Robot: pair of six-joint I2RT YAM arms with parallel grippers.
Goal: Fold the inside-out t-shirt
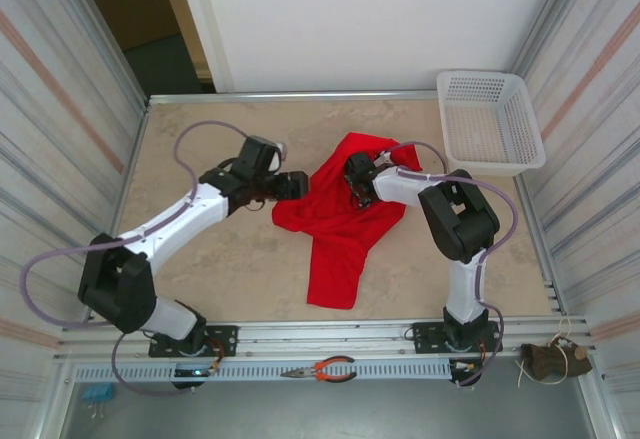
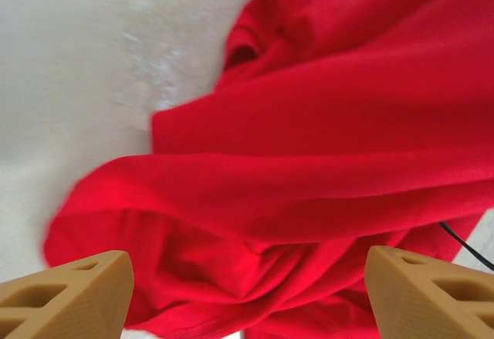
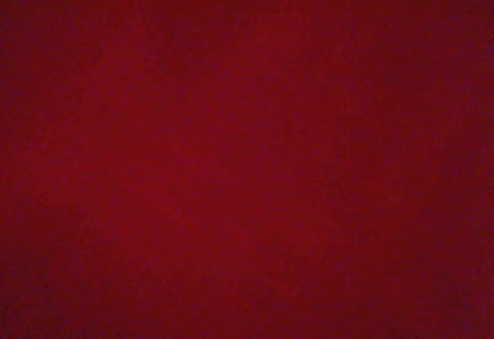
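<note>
From above, the inside-out t-shirt [image 1: 340, 224] lies crumpled near the middle of the bench [image 1: 230, 269], a wide bunched mass with a narrower stretch trailing toward the near edge. The left hand [image 1: 292, 185] sits at the shirt's left edge, its arm reaching in from the near left corner. The right hand [image 1: 353, 179] rests on top of the upper part of the bunch, with red cloth gathered around it. From this height I cannot tell how far that hand stands open or whether it has hold of the cloth. A white mesh basket [image 1: 490, 124] stands in the far right corner, well apart from the shirt, and a pair of orange-handled pliers [image 1: 322, 369] lies on the metal rail in front of the arm bases. In the left wrist view, the left hand's [image 2: 247, 293] two tan fingers [image 2: 69, 293] stand far apart at the bottom corners, spread wide and gripping nothing. Red folds of the t-shirt [image 2: 332, 154] lie in soft ridges between and beyond them. The pale bench [image 2: 85, 69] shows to the left, and a thin black cable [image 2: 465, 245] crosses the lower right. In the right wrist view, dark red cloth of the t-shirt [image 3: 247, 154] lies right against the camera. It is probably draped over the hand, though it is too dim and blurred to make out any fold or finger.
</note>
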